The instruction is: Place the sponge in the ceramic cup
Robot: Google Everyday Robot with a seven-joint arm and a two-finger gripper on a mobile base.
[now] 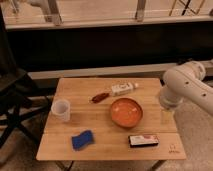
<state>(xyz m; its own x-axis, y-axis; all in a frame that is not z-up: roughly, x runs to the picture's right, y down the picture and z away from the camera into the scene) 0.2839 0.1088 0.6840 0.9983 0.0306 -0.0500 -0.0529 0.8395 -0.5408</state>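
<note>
Camera view puts the sponge flat at the table's 7 o'clock, with the cup apart from it at 9 o'clock. The sponge is probably light and squashy, best pinched across its narrow middle. The gripper hangs at the table's 3 o'clock edge, spread open.

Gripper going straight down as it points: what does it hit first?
The gripper hangs over the table's right edge, so likely bare tabletop beside the bowl; depth unclear, it may miss.
</note>
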